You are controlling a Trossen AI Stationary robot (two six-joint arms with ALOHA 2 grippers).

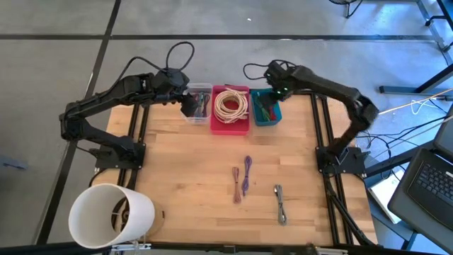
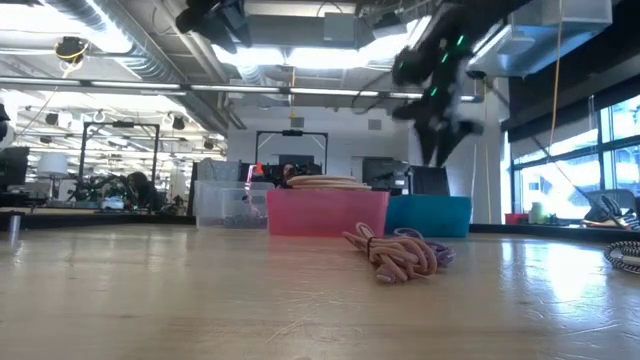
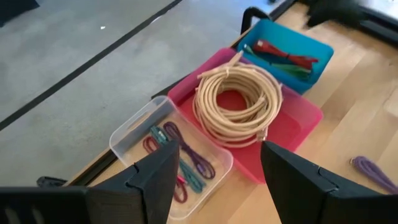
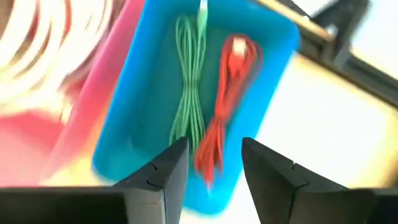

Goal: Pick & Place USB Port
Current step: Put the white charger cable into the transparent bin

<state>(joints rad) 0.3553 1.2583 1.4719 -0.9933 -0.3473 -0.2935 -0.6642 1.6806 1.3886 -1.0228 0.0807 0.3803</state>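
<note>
Three trays: a clear tray (image 1: 198, 103), a pink tray (image 1: 231, 122) and a blue tray (image 1: 267, 113) stand side by side along the far edge of the tabletop (image 1: 184, 170), probably so that each kind of cable has its own place.
Tray contents: thin purple, red and teal cables (image 3: 180, 155) lie in the clear one, a big beige coil (image 1: 231, 103) in the pink one, a green cable (image 4: 189, 118) and a red cable (image 4: 217, 134) in the blue one.
Loose cables: a purple bundle (image 1: 246, 173) and a pinkish bundle (image 1: 236, 184) lie near the middle of the tabletop, a grey cable (image 1: 280, 203) nearer the front edge; I judge these are the USB things waiting to be sorted.
Left gripper (image 3: 214, 177): hovers above the clear tray, jaws spread, holding nothing.
Right gripper (image 4: 214, 171): hovers above the blue tray, jaws spread and empty, perhaps just after a drop or before a reach.
White cup (image 1: 112, 214): lies at the front left corner.
Writing: no label or brand can be read.
</note>
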